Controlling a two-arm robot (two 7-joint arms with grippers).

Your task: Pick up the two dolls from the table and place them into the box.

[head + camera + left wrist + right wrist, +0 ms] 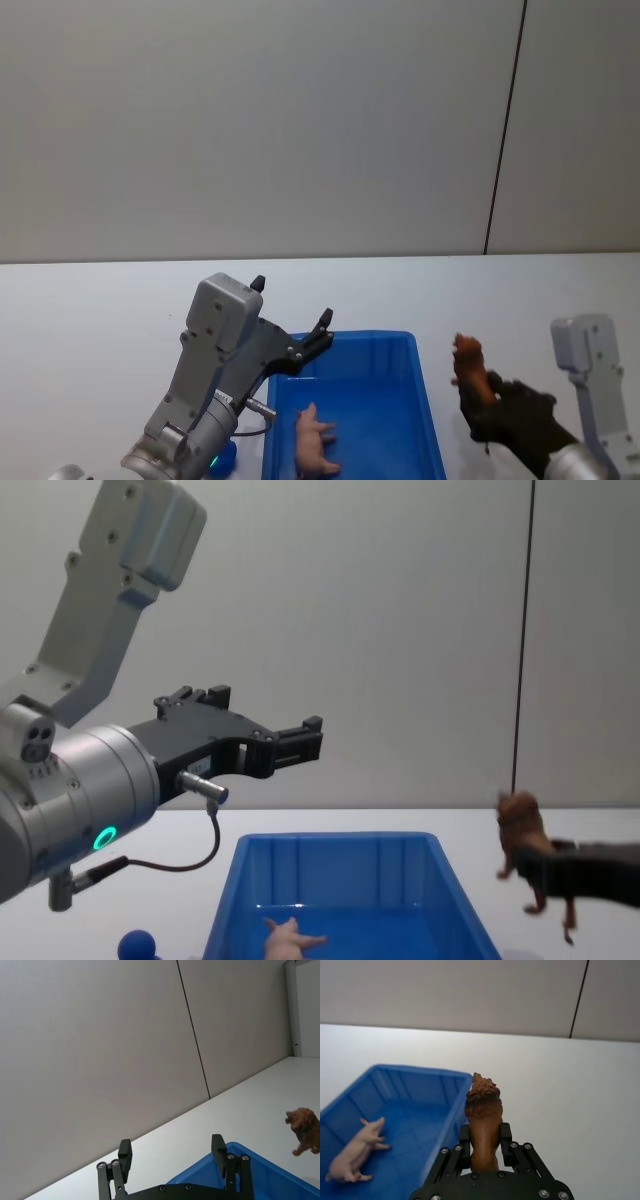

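A pale pink pig doll (315, 440) lies on its side inside the blue box (392, 395), also seen as the pig (352, 1157) in the right wrist view. My right gripper (480, 392) is shut on the reddish-brown lion doll (469, 363) and holds it in the air just right of the box. The lion (482, 1105) stands upright between the fingers (506, 1135), beside the box's rim (455, 1110). My left gripper (322, 333) hangs open and empty above the box's far left corner, its fingers (218, 1146) spread wide.
A small blue ball (222, 455) rests on the white table (100, 320) left of the box, under my left arm. A plain grey wall with a dark seam stands behind the table.
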